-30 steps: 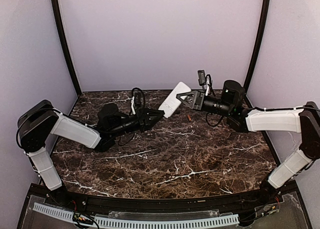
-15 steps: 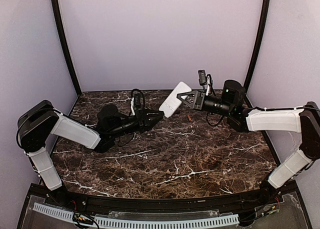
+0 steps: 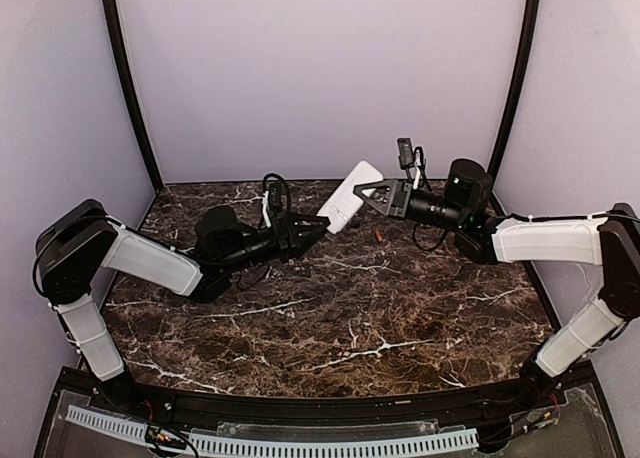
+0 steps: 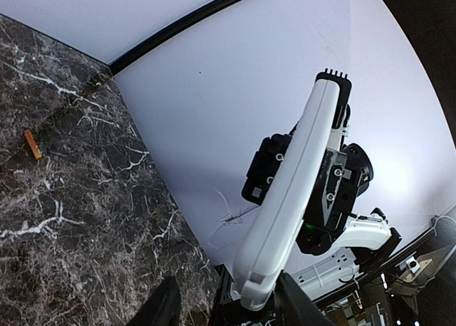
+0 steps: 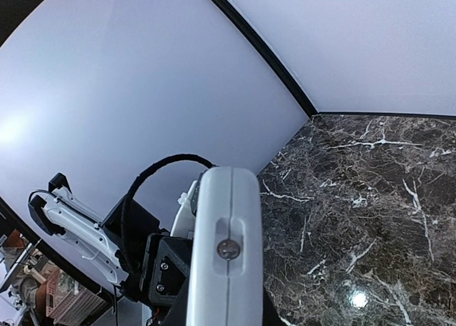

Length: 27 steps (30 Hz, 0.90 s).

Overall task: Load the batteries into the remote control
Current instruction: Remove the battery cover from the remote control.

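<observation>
My right gripper (image 3: 368, 196) is shut on the white remote control (image 3: 351, 196) and holds it tilted in the air above the far middle of the table. In the right wrist view the remote (image 5: 226, 240) is end-on between my fingers, with a screw showing. My left gripper (image 3: 318, 228) is open, and the remote's lower end (image 4: 267, 269) lies between its spread fingers (image 4: 165, 305), nearer the right finger. An orange-copper battery (image 3: 377, 235) lies on the table below the right gripper; it also shows in the left wrist view (image 4: 32, 144). The dark blue battery is out of view.
The dark marble table (image 3: 340, 318) is enclosed by pale walls with black corner posts (image 3: 130, 88). Black cables (image 3: 275, 188) loop above the left wrist. The right arm's motor housing (image 3: 465, 183) sits near the back right corner.
My left gripper has shifted slightly up toward the remote's lower end. The right gripper and the remote have barely moved.
</observation>
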Motion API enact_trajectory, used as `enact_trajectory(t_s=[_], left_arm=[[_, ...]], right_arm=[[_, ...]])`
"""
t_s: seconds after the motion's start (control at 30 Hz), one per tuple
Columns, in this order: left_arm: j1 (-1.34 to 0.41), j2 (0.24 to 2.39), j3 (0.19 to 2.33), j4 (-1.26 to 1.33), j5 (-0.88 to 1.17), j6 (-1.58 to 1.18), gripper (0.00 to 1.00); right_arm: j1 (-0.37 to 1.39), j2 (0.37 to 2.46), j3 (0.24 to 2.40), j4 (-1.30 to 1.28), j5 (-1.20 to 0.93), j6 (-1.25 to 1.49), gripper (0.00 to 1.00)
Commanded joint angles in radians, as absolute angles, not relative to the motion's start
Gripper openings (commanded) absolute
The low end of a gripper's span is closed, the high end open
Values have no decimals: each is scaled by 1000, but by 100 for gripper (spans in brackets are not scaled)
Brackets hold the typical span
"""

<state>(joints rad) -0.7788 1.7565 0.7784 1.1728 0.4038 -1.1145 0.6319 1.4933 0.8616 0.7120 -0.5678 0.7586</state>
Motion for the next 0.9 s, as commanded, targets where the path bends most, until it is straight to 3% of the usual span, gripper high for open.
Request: enact_trajectory(t_s=[0.0, 0.07, 0.2, 0.47, 0.87], left_arm=[[-776, 1764, 812, 1154, 405, -1104, 42], [-777, 1765, 810, 1153, 401, -1105, 37], [-778, 1766, 808, 1160, 405, -1104, 37], [-778, 1759, 798, 1164, 409, -1105, 20], [-777, 1758, 779, 1211, 425, -1115, 4]], right_arm=[[632, 1496, 867, 783, -595, 782, 0], [632, 1497, 867, 780, -594, 780, 0], [632, 1505, 868, 780, -598, 779, 0], [629, 1493, 874, 763, -590, 764, 0], [608, 1469, 871, 747, -583, 762, 0]])
